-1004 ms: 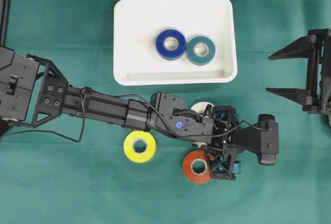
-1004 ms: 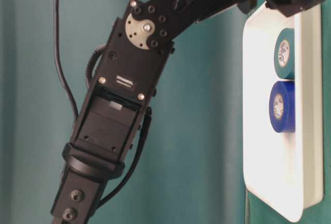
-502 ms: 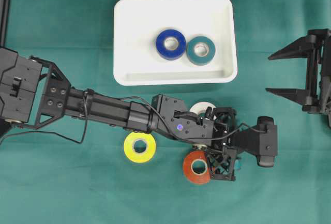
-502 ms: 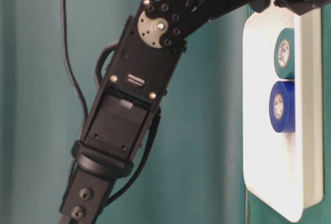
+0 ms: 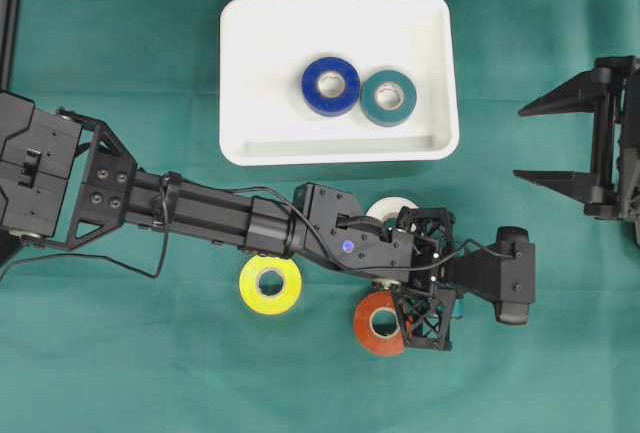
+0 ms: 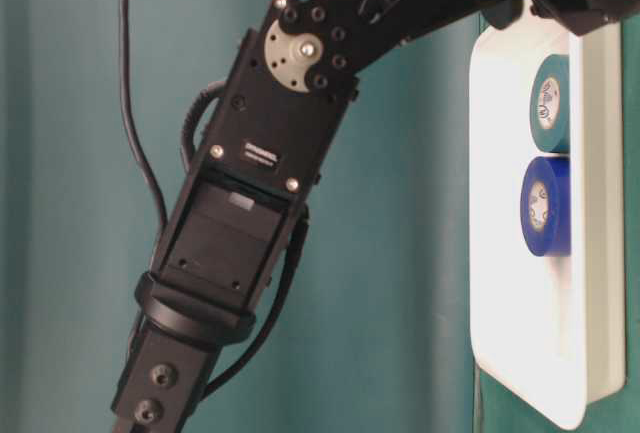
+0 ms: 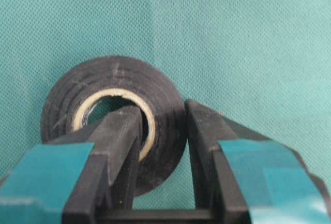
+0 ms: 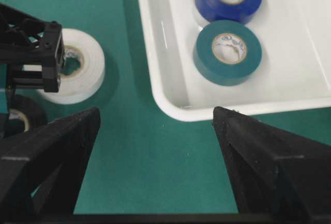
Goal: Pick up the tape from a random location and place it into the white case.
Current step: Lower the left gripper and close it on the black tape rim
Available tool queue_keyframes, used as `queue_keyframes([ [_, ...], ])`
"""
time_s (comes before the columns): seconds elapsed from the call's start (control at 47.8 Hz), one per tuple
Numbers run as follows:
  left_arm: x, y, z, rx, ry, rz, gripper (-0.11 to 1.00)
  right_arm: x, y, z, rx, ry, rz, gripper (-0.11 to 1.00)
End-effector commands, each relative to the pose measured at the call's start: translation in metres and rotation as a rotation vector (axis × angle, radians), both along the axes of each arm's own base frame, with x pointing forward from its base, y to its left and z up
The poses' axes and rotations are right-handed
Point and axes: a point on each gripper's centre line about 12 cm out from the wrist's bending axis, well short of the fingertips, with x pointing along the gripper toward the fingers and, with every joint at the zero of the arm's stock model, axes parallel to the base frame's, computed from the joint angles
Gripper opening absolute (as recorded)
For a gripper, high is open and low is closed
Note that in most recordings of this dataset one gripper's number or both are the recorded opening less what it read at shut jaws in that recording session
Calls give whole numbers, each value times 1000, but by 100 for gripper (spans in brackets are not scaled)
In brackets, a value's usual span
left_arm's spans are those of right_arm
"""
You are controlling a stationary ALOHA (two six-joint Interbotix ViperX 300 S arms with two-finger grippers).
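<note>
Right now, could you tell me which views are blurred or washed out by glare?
Table-level view: the white case glares, its near wall overexposed. Left wrist view: the left hand is soft-focused, the black tape sharper. Overhead view: evenly lit, sharp.

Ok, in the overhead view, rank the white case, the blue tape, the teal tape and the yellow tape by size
1. white case, by far.
2. blue tape and yellow tape: too alike to rank.
3. teal tape, slightly smaller.

A green cloth point(image 5: 120, 43) covers the whole table. It is evenly lit. A dark post point(image 5: 10, 13) stands at its edge.
</note>
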Motion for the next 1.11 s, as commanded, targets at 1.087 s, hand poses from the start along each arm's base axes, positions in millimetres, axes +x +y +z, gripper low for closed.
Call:
queue_keyframes([
  [1.087, -32, 4, 218, 29, -216, -74, 19, 4, -1, 6, -3, -15, 2, 87],
])
